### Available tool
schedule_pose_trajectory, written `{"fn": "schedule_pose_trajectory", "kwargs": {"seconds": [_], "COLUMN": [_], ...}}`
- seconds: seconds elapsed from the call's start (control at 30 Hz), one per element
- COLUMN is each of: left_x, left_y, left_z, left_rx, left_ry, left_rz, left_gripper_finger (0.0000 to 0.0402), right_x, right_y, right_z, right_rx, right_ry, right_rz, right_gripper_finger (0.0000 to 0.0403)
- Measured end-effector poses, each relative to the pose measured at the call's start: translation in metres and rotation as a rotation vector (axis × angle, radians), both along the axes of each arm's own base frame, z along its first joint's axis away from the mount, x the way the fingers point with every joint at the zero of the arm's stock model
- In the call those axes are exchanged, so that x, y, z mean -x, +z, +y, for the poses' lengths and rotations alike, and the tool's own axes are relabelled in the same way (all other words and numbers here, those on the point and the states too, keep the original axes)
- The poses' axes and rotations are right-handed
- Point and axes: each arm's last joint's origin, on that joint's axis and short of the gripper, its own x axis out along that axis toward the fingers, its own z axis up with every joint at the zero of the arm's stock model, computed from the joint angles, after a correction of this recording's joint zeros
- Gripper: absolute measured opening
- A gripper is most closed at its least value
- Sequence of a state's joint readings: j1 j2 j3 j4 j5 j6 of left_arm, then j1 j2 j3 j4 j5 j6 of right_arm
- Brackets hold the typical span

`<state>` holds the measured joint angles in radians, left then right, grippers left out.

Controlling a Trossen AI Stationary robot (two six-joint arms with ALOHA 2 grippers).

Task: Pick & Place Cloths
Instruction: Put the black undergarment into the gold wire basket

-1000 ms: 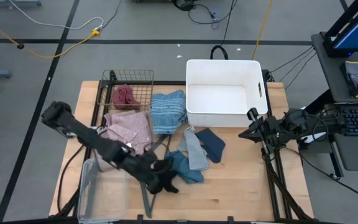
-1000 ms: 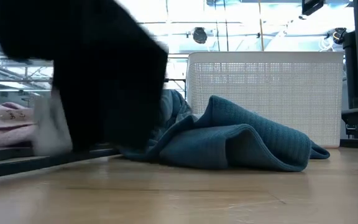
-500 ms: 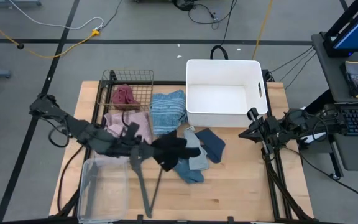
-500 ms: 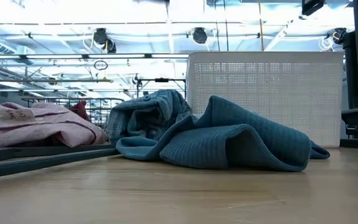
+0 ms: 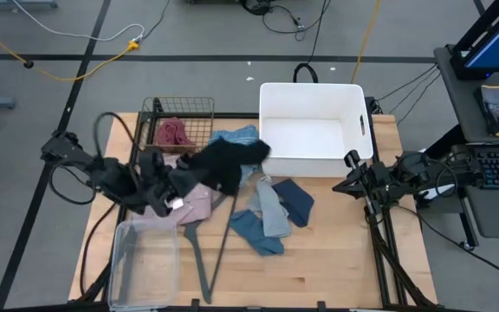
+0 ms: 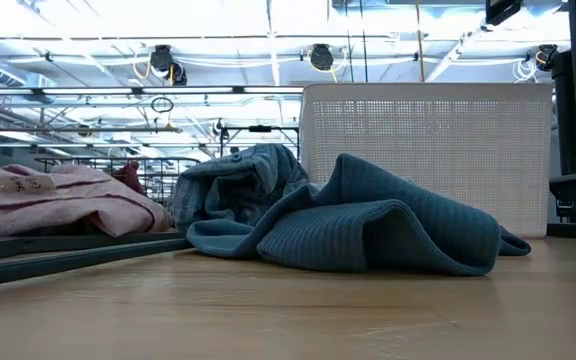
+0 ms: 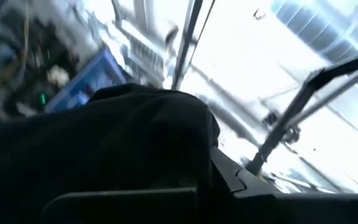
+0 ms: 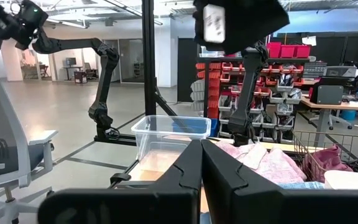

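Above the wooden table [image 5: 319, 260], a limp black cloth [image 5: 223, 165] hung crumpled from the left gripper [image 5: 189, 178], which was clamped on it, the arm raised high over the pink checked shirt [image 5: 193, 199]. Beside it lay a ribbed blue striped towel [image 5: 236, 139], then soft teal [image 6: 368, 225], pale grey-blue [image 5: 271, 212] and navy [image 5: 297, 199] pieces near the rigid white perforated bin [image 5: 310, 130]. At the table's right edge the right gripper [image 8: 201, 162] waited, fingers pressed together.

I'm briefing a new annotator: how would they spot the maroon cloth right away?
Find the white bin at the table's back edge; left of it stands a wire basket. The maroon cloth is crumpled inside, the only cloth in a container.
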<state>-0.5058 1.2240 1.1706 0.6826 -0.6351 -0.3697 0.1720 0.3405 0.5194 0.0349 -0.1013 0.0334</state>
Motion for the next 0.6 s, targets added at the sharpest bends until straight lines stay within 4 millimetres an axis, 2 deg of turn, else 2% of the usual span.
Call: {"fn": "schedule_pose_trajectory", "kwargs": {"seconds": [0.27, 0.6], "left_x": [0.003, -0.002], "left_y": [0.013, 0.016], "left_z": [0.023, 0.049], "left_rx": [-0.118, -0.319], "left_ry": [0.215, 0.478], "left_rz": [-0.101, -0.049], "left_gripper_finger": [0.0000, 0.0000], "right_x": [0.000, 0.000], "right_y": [0.000, 0.000], "right_z": [0.000, 0.000], "right_rx": [0.000, 0.000], "right_ry": [0.000, 0.000], "right_rz": [0.000, 0.000], "right_gripper_finger": [0.0000, 0.0000]}}
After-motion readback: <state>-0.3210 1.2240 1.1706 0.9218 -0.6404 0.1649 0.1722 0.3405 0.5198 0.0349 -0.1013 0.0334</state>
